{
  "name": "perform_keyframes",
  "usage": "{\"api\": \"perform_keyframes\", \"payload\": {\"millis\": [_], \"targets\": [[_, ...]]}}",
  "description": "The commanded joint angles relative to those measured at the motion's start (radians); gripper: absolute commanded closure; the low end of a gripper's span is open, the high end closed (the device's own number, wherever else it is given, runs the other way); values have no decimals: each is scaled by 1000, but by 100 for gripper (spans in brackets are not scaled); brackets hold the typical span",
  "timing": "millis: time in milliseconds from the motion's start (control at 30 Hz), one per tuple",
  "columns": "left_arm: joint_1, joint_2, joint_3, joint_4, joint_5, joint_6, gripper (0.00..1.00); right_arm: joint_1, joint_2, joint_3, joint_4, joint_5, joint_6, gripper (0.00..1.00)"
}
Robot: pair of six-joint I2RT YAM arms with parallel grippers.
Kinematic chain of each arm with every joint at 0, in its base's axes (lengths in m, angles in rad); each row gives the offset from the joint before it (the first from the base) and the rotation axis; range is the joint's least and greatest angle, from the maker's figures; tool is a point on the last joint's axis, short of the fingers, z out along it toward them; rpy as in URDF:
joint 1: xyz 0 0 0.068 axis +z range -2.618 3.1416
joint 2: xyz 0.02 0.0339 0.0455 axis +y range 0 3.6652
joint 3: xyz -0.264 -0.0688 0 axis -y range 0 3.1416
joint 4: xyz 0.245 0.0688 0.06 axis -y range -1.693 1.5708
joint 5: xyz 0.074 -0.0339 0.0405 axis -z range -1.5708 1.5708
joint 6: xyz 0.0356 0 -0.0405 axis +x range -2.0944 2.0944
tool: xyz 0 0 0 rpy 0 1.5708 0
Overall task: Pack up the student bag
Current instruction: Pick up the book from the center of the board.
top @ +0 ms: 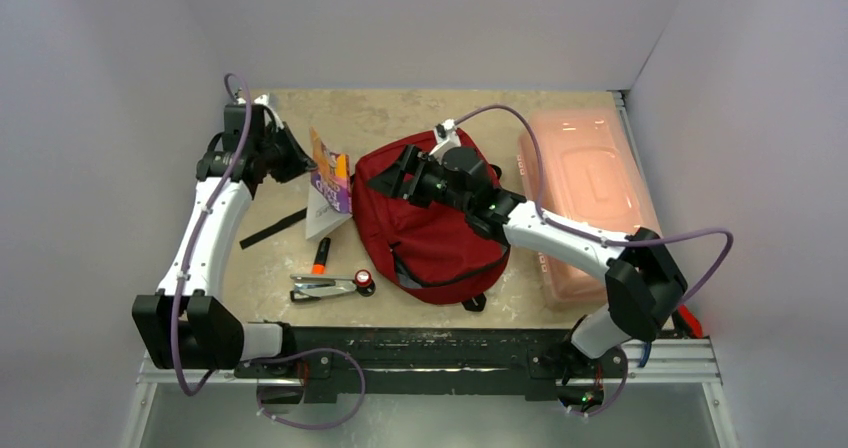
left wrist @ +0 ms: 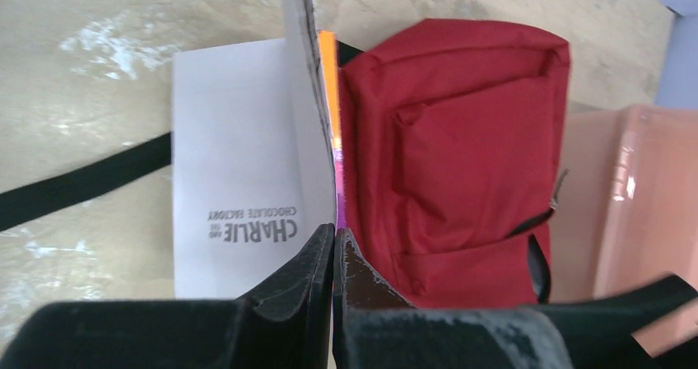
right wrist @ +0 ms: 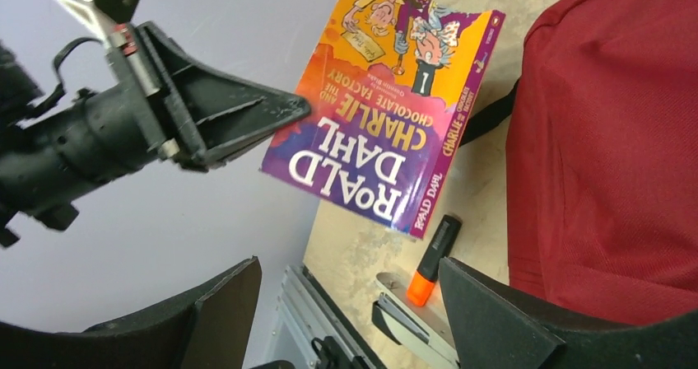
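Top view: one student bag (top: 440,233) lies flat mid-worktop (top: 420,118). There's one pink box (top: 590,188) on its right, and one book (top: 330,178), one highlighter (top: 320,256) and one stapler (top: 318,286) on its left.

Left wrist cam: the left gripper (left wrist: 333,241) has its jaws clamped on the book, with the bag just beside it.

Right wrist cam: the right gripper (right wrist: 346,274) has its jaws wide open, holding nothing, next to the bag's edge.

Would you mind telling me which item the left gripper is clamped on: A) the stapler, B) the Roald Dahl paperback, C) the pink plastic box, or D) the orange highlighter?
B: the left gripper is shut on the cover of the paperback, holding it beside the student bag, while the highlighter and stapler lie on the table.
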Motion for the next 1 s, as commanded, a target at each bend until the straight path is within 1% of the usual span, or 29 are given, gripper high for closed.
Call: {"api": "perform_keyframes", "payload": {"millis": [0,167,333,467,567,700,800,900,967], "targets": [[-27,-77,-27,99,135,-72,100,1,32,7,123,10,92,17],[-37,-144,-87,130,195,-114,100,1,103,-18,181,-15,157,19],[-42,-199,-146,150,233,-142,100,1,152,-70,240,0,230,21],[-47,-235,-256,224,265,-199,100,1,182,-104,264,3,266,23],[-54,-229,-325,289,290,-239,100,1,206,-143,304,-11,288,24],[-54,-222,-405,329,281,-263,100,6,245,-172,349,-40,310,27],[-54,-229,-457,371,289,-289,100,14,259,-182,359,-36,307,27],[-54,-230,-467,373,297,-288,100,23,273,-171,334,-25,282,28],[-54,-233,-468,371,299,-284,100,31,284,-163,319,-16,267,30]]}}
